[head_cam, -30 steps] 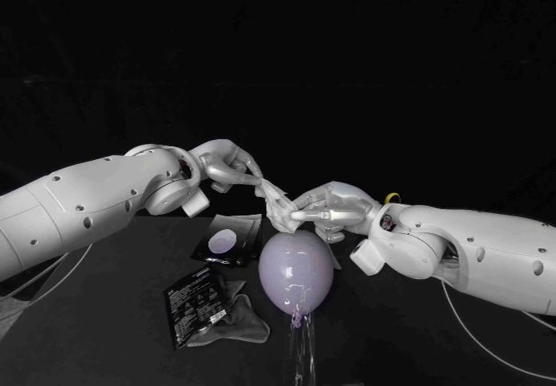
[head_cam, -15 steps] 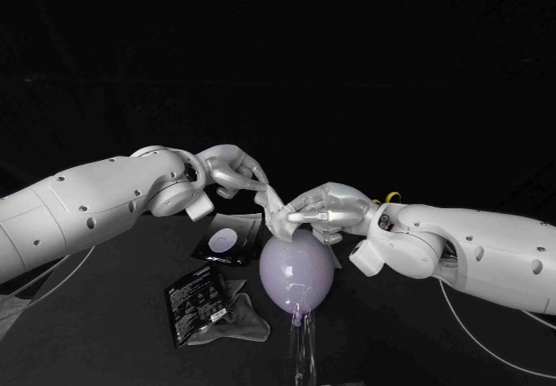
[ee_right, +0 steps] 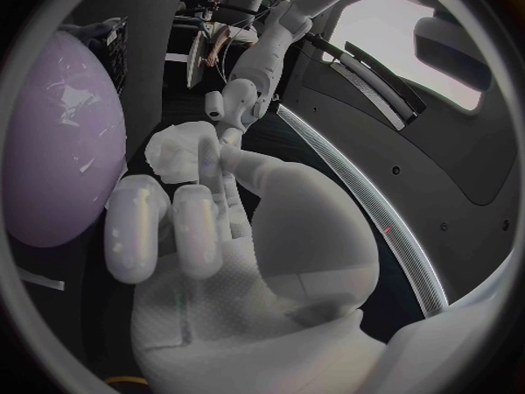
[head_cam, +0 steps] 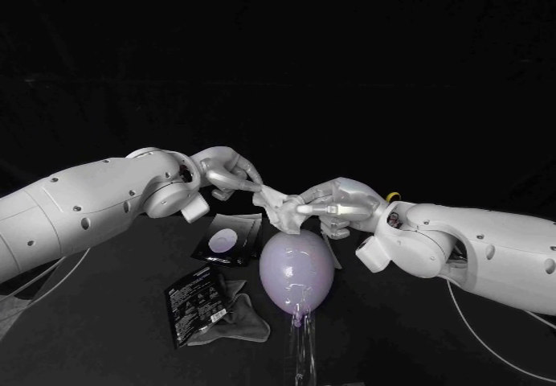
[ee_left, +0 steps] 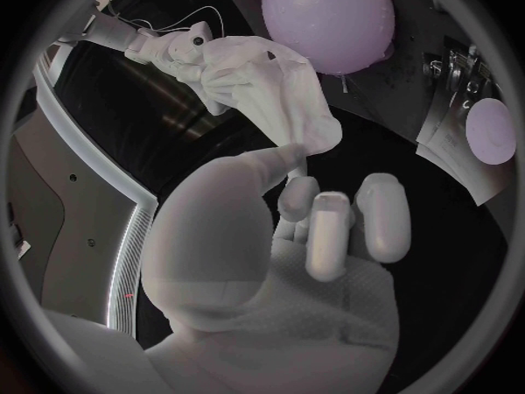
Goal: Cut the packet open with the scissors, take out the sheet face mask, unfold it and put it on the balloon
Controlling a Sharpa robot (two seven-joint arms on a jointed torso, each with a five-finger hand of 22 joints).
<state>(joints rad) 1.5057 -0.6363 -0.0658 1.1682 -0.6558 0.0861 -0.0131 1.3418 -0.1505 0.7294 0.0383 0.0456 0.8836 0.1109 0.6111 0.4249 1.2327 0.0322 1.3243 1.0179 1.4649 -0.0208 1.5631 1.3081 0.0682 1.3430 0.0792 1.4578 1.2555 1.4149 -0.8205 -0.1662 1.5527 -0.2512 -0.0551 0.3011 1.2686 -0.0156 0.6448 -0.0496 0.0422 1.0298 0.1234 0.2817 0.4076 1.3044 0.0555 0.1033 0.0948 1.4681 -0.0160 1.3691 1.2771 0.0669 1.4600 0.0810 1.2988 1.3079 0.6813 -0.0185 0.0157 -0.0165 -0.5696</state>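
The sheet face mask (head_cam: 275, 206) hung bunched, not yet spread, between the two robot hands. The left robot hand (head_cam: 233, 172) pinched its lower end, and the right robot hand (head_cam: 333, 207) pinched the upper end, fingers closed on the fabric. The mask's long axis sloped from the left hand up towards the right. The balloon (head_cam: 296, 269) stood directly beneath, nearer the right hand; whether mask and balloon touched could not be told. Unfolding probably called for drawing the hands apart sideways before lowering. The packet (head_cam: 197, 304) lay on the counter (head_cam: 122, 354), left of the balloon.
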